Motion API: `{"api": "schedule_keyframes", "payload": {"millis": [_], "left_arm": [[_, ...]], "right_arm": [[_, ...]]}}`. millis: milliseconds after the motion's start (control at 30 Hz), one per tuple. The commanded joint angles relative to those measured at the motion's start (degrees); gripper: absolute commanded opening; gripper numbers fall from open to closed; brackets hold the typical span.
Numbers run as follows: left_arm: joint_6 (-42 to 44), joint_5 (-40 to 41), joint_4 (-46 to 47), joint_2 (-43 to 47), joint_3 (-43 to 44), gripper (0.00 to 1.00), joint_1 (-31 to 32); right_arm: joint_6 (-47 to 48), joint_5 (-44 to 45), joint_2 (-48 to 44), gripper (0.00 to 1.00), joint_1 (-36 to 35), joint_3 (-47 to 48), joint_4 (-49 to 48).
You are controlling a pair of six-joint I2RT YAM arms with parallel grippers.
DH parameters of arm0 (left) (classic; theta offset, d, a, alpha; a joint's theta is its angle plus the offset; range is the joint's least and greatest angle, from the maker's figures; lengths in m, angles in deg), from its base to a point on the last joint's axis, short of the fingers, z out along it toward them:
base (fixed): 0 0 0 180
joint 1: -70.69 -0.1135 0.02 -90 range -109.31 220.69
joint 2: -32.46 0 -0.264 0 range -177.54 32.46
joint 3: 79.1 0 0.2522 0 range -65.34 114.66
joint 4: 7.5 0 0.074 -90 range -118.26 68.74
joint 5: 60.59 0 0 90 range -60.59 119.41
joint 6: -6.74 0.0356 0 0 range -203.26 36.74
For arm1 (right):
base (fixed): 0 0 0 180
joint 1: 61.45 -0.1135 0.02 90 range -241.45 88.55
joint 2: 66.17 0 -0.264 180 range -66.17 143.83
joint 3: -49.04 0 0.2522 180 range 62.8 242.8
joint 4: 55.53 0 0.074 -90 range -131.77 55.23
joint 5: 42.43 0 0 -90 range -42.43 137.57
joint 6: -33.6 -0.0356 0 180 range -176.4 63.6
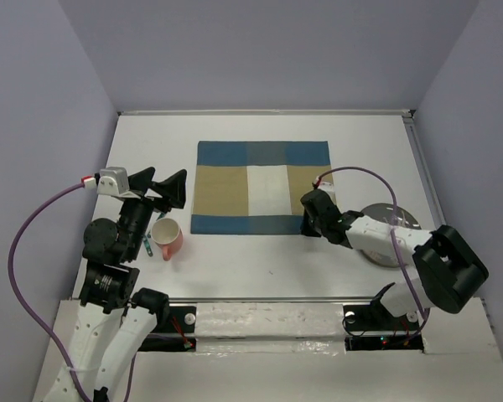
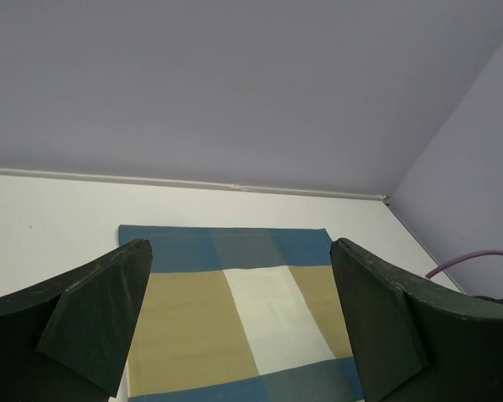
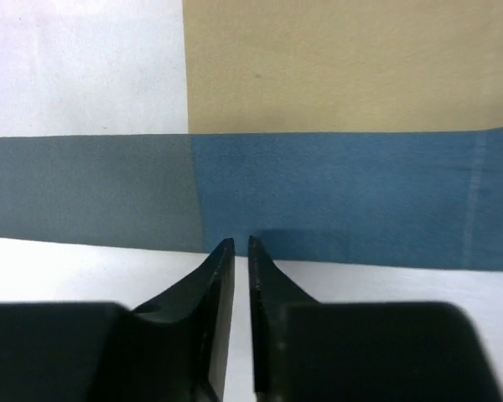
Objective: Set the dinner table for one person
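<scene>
This is a robot lab: bare lilac panels box in a white desk, with cabled arms bolted along its near edge.

Blue, tan and white checked cloth placemat lying flat ahead of me, pink mug upright near its front left corner, small teal utensil just beside the mug on my left, grey plate beyond the placemat's right edge, partly hidden.

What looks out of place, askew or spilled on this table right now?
Nothing stands out. The blue, tan and white checked cloth placemat lies flat and square to the matte white tabletop; the pink mug sits off its near left corner, and nothing is spilled.
</scene>
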Motion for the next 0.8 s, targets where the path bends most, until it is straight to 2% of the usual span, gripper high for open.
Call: {"api": "schedule_keyframes", "payload": {"millis": [0, 33, 67, 133, 267, 300, 400, 533, 600, 733, 767], "left_arm": [[1.1, 0.2, 1.6, 0.9, 0.1, 0.99, 0.4], [1.1, 0.3, 1.6, 1.0, 0.2, 0.99, 0.6], [1.1, 0.2, 1.6, 0.9, 0.2, 0.99, 0.6], [1.0, 0.2, 1.6, 1.1, 0.2, 0.99, 1.0], [1.4, -0.2, 1.7, 2.3, 0.5, 0.99, 2.2], [1.6, 0.0, 1.6, 2.7, 0.5, 0.99, 2.5], [1.6, 0.3, 1.5, 3.5, 0.6, 0.99, 4.1], [2.0, 0.3, 1.3, 4.2, 0.7, 0.99, 7.1], [2.2, 2.4, 1.1, 4.6, 0.8, 0.99, 9.0], [2.7, 3.8, 0.7, 5.6, 1.0, 0.99, 11.8], [2.8, 3.9, 0.7, 6.1, 1.1, 0.99, 12.3]], "right_arm": [[1.1, 6.8, -6.7, 0.3, -0.6, 3.3, 5.7], [1.6, 7.1, -10.6, 0.54, 0.0, 3.9, 6.5], [1.5, 6.9, -13.0, 0.64, 0.8, 4.0, 7.1], [0.3, 6.4, -18.3, 0.76, 3.7, 3.2, 8.0], [-8.8, 7.8, -36.7, 0.74, 17.9, -5.8, 10.5], [-9.9, 8.4, -39.6, 0.74, 24.1, -7.3, 11.5], [-11.9, 14.8, -48.5, 0.74, 30.6, -9.3, 17.8], [-15.7, 28.9, -51.1, 0.74, 38.3, -8.0, 27.3], [-15.6, 31.5, -50.1, 0.74, 42.4, -7.5, 28.3], [-15.3, 28.4, -46.3, 0.77, 50.8, -7.2, 29.8], [-15.2, 26.1, -45.3, 0.79, 55.9, -7.5, 29.8]]}}
